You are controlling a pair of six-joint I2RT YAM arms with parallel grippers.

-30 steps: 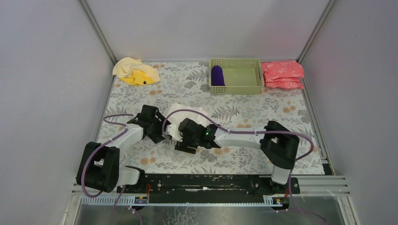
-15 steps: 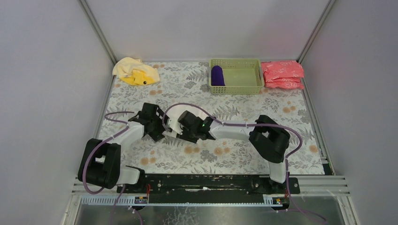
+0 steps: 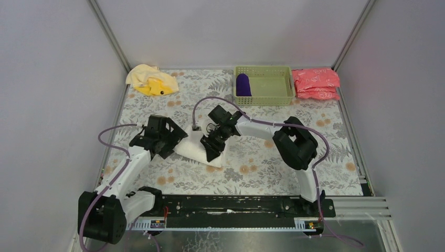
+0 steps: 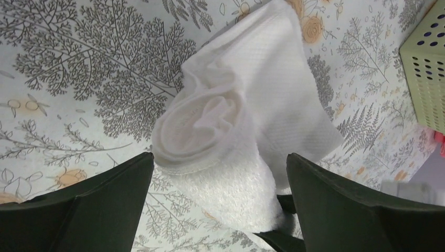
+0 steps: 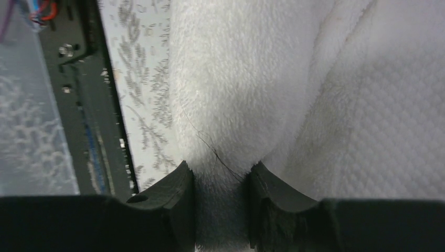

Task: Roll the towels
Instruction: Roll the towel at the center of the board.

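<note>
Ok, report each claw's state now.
Left claw: open, holding nothing.
Right claw: shut on the white towel.

This was a robotics lab test cell, not a home. Plain grey walls (image 3: 220, 31) closed it in on three sides, joined at the corners by bare aluminium struts (image 3: 109, 35). Two white-and-black robot arms, the left arm (image 3: 127, 165) and the right arm (image 3: 260, 127), were bolted to a black rail (image 3: 231, 203) at the near edge of the floral-patterned table (image 3: 262, 173), trailing purple cables (image 3: 210, 98). A white towel (image 3: 189, 149) and a green basket (image 3: 265, 100) were domestic props staged inside the rig.
</note>
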